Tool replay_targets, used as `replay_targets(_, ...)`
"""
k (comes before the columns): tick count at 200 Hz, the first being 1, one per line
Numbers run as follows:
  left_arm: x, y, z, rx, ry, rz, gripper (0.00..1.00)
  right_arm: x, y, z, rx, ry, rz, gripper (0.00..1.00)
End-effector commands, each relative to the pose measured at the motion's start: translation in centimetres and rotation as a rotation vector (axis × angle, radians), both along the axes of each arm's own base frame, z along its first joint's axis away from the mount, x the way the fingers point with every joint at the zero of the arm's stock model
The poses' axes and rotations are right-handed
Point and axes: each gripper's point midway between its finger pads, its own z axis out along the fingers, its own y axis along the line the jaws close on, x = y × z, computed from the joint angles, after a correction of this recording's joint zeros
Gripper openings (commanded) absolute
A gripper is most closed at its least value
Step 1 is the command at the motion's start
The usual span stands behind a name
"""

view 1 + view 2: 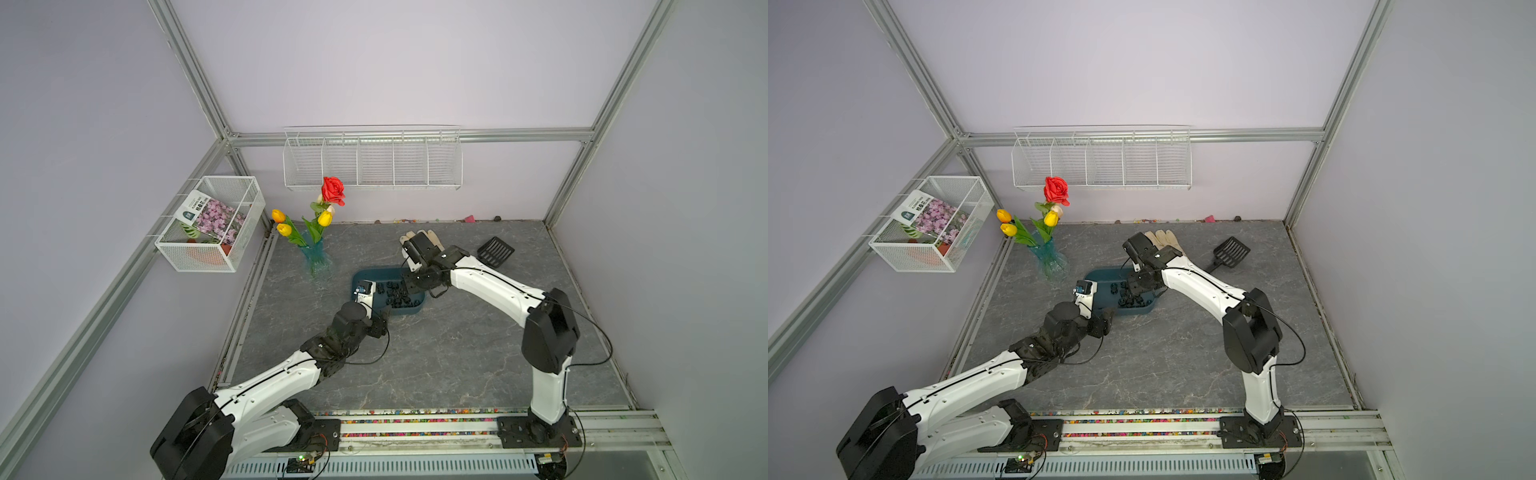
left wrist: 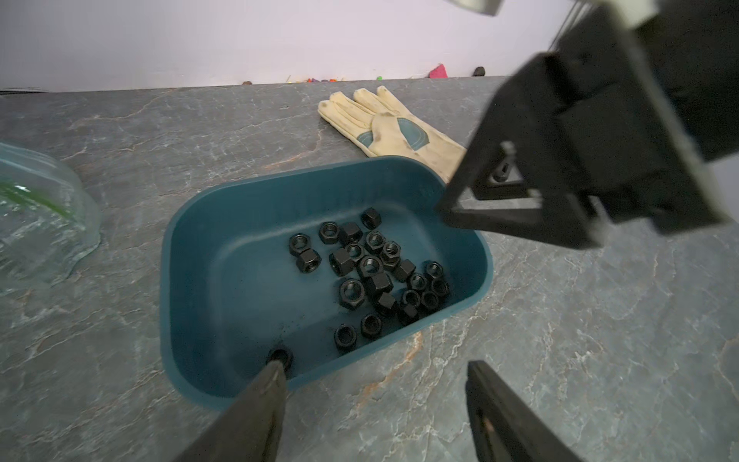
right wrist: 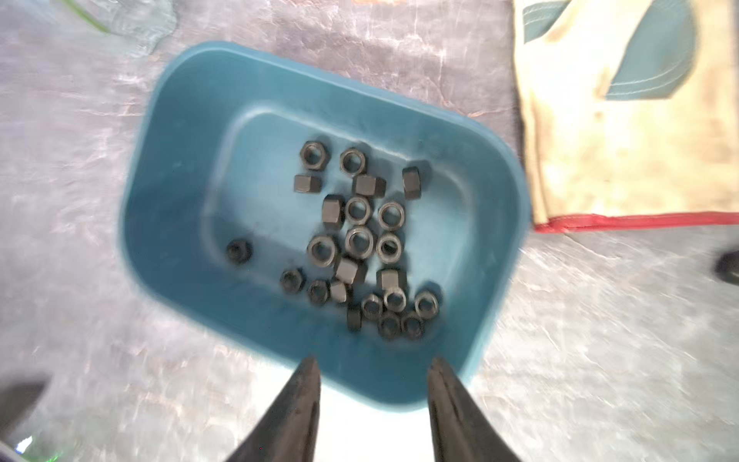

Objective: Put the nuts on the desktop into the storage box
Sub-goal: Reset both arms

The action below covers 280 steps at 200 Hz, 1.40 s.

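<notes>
The teal storage box [image 1: 370,272] [image 1: 1100,274] sits mid-desktop [image 1: 436,353]. Several black nuts [image 1: 399,295] [image 2: 372,268] [image 3: 360,240] are piled inside it, and every nut I see is in the box. My left gripper [image 2: 376,366] [image 1: 376,307] is open over the box's near rim. One fingertip hangs over a lone nut [image 2: 280,357] lying by the wall, and the other is over bare stone. My right gripper [image 3: 372,360] [image 1: 409,286] hovers open and empty above the box's far right rim [image 3: 168,120].
A cream work glove [image 1: 428,237] lies just behind the box, with a black slotted scoop [image 1: 495,251] to its right. A glass vase of flowers [image 1: 316,253] stands to the box's left. White wire baskets [image 1: 372,162] [image 1: 212,224] hang on the walls.
</notes>
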Motion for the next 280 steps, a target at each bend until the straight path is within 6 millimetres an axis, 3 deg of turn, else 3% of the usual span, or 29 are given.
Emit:
replay_targets(1, 1.2, 2.3, 2.6, -0.002, -0.038, 0.146, 0.75, -0.5, -2.5, 1.2, -0.036, -0.077, -0.049, 0.50)
replay_targets(41, 3.3, 8.0, 5.6, -0.031, -0.103, 0.372, 0.77, -1.9, -8.7, 1.9, -0.098, -0.165, -0.157, 0.55)
replay_targets(75, 5.1, 14.5, 7.0, -0.021, -0.162, 0.575, 0.77, -2.1, -17.2, 2.4, -0.099, -0.266, -0.353, 0.54)
replay_targets(106, 6.4, 20.0, 5.6, 0.025, -0.219, 0.738, 0.77, -1.7, -26.5, 2.4, -0.122, -0.453, -0.589, 0.56)
replay_targets(128, 7.5, 22.9, 3.1, 0.072, -0.206, 0.801, 0.77, -1.2, -30.4, 0.9, -0.169, -0.549, -0.662, 0.58)
replay_targets(155, 8.5, 25.3, 0.7, 0.108, -0.194, 0.833, 0.77, 0.1, -31.6, -0.8, -0.194, -0.644, -0.640, 0.59)
replay_targets(183, 9.7, 25.9, 0.2, 0.082, -0.237, 0.786, 0.78, 1.3, -31.4, -1.6, -0.224, -0.796, -0.567, 0.59)
replay_targets(228, 11.5, 25.1, -2.8, 0.044, -0.179, 0.685, 0.78, 2.8, -29.8, -4.8, -0.148, -0.865, -0.444, 0.60)
replay_targets(244, 12.0, 24.2, -3.1, 0.053, -0.179, 0.626, 0.79, 3.2, -30.6, -5.3, -0.157, -0.810, -0.479, 0.61)
replay_targets(280, 11.9, 23.5, -3.5, 0.053, -0.189, 0.579, 0.80, 3.8, -31.7, -5.8, -0.089, -0.724, -0.502, 0.90)
